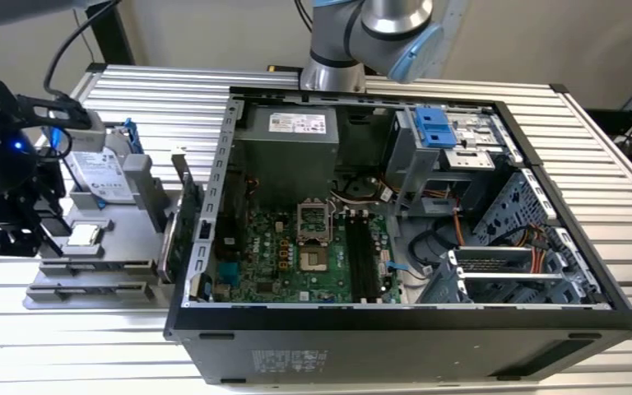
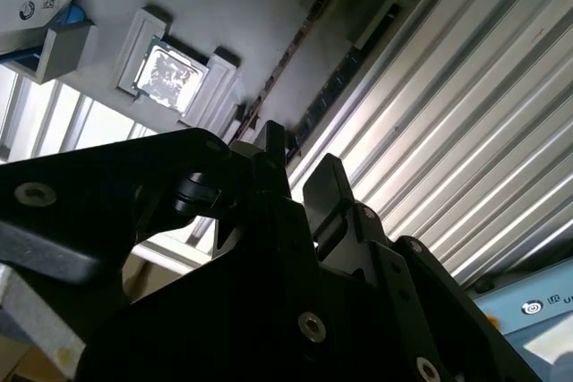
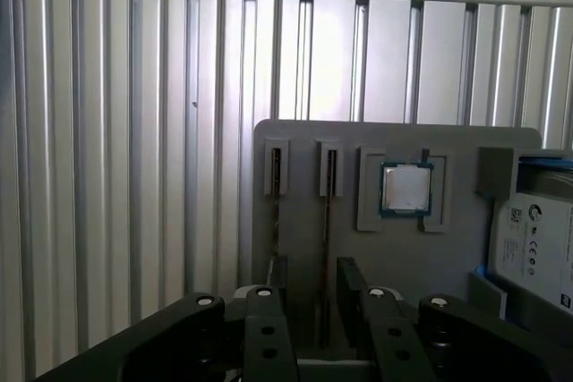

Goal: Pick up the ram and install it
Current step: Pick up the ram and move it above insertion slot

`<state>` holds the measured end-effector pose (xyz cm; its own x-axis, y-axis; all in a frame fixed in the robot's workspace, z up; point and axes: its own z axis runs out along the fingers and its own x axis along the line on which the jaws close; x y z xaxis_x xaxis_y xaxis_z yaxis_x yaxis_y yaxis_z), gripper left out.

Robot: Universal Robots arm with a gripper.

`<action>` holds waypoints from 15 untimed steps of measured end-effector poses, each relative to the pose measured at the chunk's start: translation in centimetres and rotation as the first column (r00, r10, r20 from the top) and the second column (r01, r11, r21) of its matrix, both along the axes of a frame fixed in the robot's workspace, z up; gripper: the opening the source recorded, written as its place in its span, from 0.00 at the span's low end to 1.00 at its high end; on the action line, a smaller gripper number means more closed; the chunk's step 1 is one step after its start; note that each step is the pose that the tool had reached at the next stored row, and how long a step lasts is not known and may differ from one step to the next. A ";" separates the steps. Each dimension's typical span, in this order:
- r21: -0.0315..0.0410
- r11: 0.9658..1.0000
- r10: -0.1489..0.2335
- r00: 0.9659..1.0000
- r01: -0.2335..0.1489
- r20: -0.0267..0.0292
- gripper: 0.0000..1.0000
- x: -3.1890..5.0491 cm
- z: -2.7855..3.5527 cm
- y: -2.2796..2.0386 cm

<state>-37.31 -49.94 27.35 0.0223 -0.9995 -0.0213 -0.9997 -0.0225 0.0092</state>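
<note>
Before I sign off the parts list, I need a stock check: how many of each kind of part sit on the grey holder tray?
Ram sticks, standing on edge: 2
Processor chip: 1
Hard drive: 1
Green expansion card, upright at the tray's edge: 1
Total: 5

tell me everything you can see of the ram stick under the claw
In the first wrist view the ram is seen edge-on: a long, thin, dark strip standing on its edge on a grey tray. Its far end sits in a small raised holder. A second stick stands parallel beside it. The open claw hangs over the ram with one finger on each side; whether either finger touches it cannot be told. Its flat faces are turned away, so no surface detail can be made out.
</note>
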 end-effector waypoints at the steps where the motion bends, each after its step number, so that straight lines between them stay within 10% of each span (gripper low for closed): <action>1: 0.000 1.000 0.000 1.000 0.000 0.000 1.00 0.00 -0.04 0.00; 15: 0.000 1.000 0.000 1.000 0.000 0.002 1.00 -0.31 -1.94 0.00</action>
<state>-37.61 -49.95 25.41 0.0223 -0.9995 -0.0211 -0.9997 -0.0224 0.0070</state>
